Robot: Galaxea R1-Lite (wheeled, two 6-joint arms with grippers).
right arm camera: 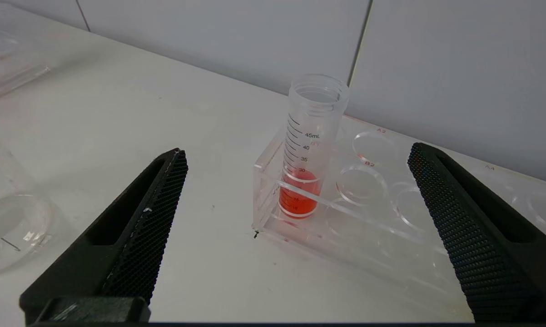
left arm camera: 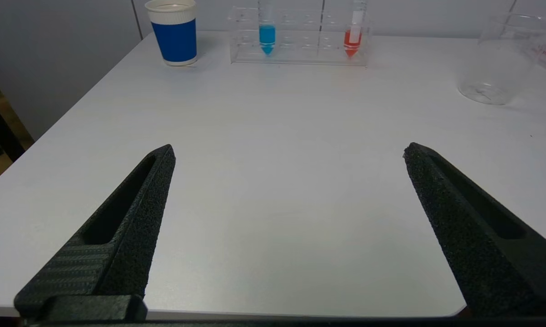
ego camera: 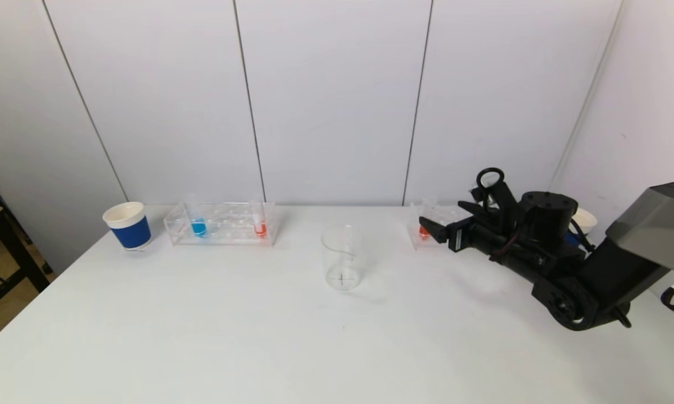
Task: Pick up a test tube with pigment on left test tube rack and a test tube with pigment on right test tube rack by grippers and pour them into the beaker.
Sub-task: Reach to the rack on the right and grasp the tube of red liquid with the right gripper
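The right tool point(right arm camera: 295, 154) hangs above the bench point(ego camera: 258, 336) with its two fingers spread wide and nothing held. Straight ahead of it, between the lines of the fingers but beyond their tips and not touched, stands the right rack point(right arm camera: 368, 213), a clear block with round holes. In the corner hole nearest the tool sits an upright open tube point(right arm camera: 307, 154) with red liquid in its lower part; the other holes that show are unfilled. In the head view this red tube point(ego camera: 425, 224) lies just beside the tool's fingertips.

The beaker point(ego camera: 342, 257) stands on the bench off to the right tool's left, apart from it, clear and holding nothing.

The left tool point(left arm camera: 289, 152) is raised at the near edge of the bench, its fingers also wide apart and holding nothing. Far ahead of it stands the left rack point(left arm camera: 300, 43) with a blue tube point(left arm camera: 267, 32) and a red tube point(left arm camera: 353, 36) upright in it, and a blue paper cup point(left arm camera: 175, 32) beside the rack.
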